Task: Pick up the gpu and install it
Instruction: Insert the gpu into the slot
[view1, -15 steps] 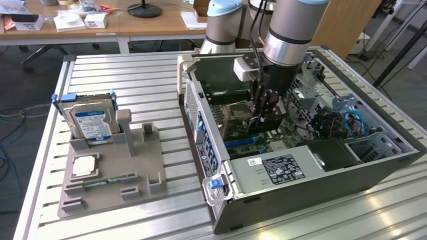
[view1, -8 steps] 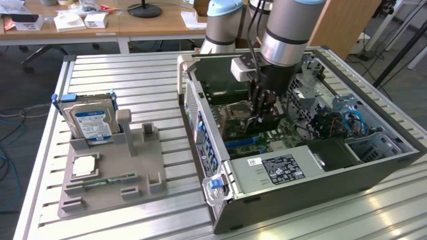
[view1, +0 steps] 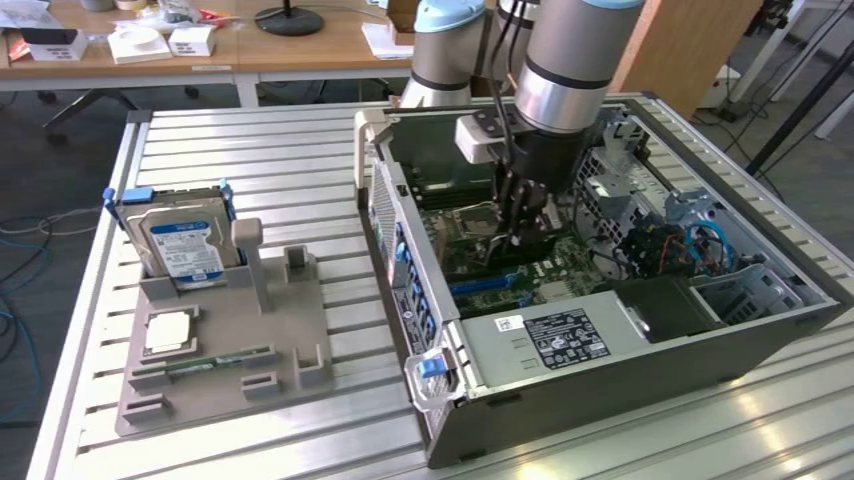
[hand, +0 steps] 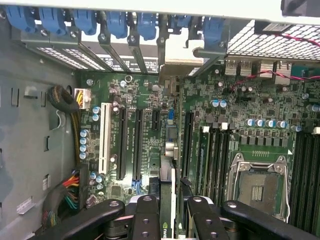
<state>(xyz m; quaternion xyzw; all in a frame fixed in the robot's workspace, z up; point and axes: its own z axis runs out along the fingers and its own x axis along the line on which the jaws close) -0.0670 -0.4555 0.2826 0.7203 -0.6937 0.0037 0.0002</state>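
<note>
The gripper (view1: 523, 232) stands inside the open computer case (view1: 601, 400), reaching straight down over the motherboard (hand: 150, 100), and its two dark fingers (hand: 145, 220) are pinched on the gpu (hand: 167, 182), one on each flat face of the thin card. The gpu hangs on edge directly beneath the gripper, above the motherboard's row of long expansion slots (hand: 137, 145) and not out on the table with the hard drive (view1: 180, 245). So what matters is how the held card lines up with the motherboard. The card's long axis runs parallel to the slots, pointing from the gripper toward the motherboard's rear edge, where the blue retaining clips (hand: 115, 22) line the case wall. A pale metal piece at that rear edge appears to be the card's bracket end, though this is not certain. The card sits between two black slots, one of them between it and the empty processor socket (hand: 260, 187). Its lower edge looks close to the motherboard, but whether it has entered a slot cannot be told.
</note>
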